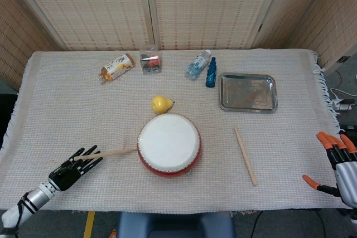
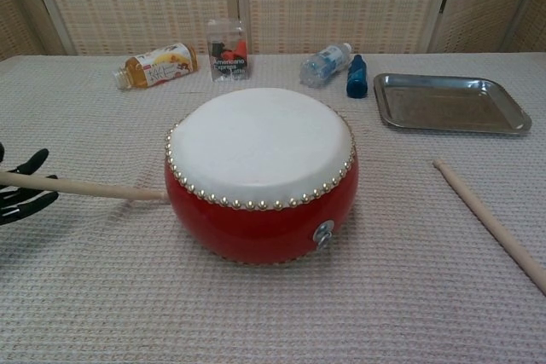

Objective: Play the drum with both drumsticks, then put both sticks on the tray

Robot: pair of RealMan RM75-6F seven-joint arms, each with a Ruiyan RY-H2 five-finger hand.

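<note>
Wooden drumstick (image 1: 106,153) across left hand (image 1: 71,164), tip at drum (image 1: 168,144).

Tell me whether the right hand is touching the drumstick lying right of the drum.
Apart. The head view shows the right hand at the table's right edge, with bare cloth between it and the drumstick lying beside the drum.

Back of the table's got a tipped-over tea bottle (image 1: 116,67), a small clear box (image 1: 149,61), a water bottle (image 1: 197,64), a blue bottle (image 1: 211,72), plus a yellow pear (image 1: 161,104) nearer the middle.
</note>
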